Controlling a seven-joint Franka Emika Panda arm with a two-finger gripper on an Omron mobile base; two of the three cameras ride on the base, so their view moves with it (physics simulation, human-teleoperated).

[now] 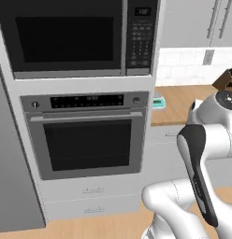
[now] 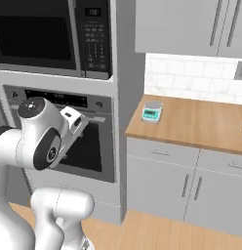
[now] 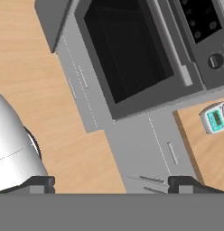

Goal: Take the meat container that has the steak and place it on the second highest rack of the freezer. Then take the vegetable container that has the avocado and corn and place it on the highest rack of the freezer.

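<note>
We see a built-in oven (image 1: 87, 135) with dark glass door and bar handle, microwave (image 1: 73, 37) stacked above it. Two drawers (image 1: 90, 198) sit below the oven. Right of it, a wooden counter (image 1: 176, 105) carries a small teal kitchen scale (image 1: 158, 102). Grey panel (image 1: 10, 177) at far left. Our white arm (image 1: 197, 158) rises at lower right.

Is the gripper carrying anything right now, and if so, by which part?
Nothing is held. In the hand view the gripper is open, its two fingertips far apart with only the cabinet front and the built-in oven beyond them.
</note>
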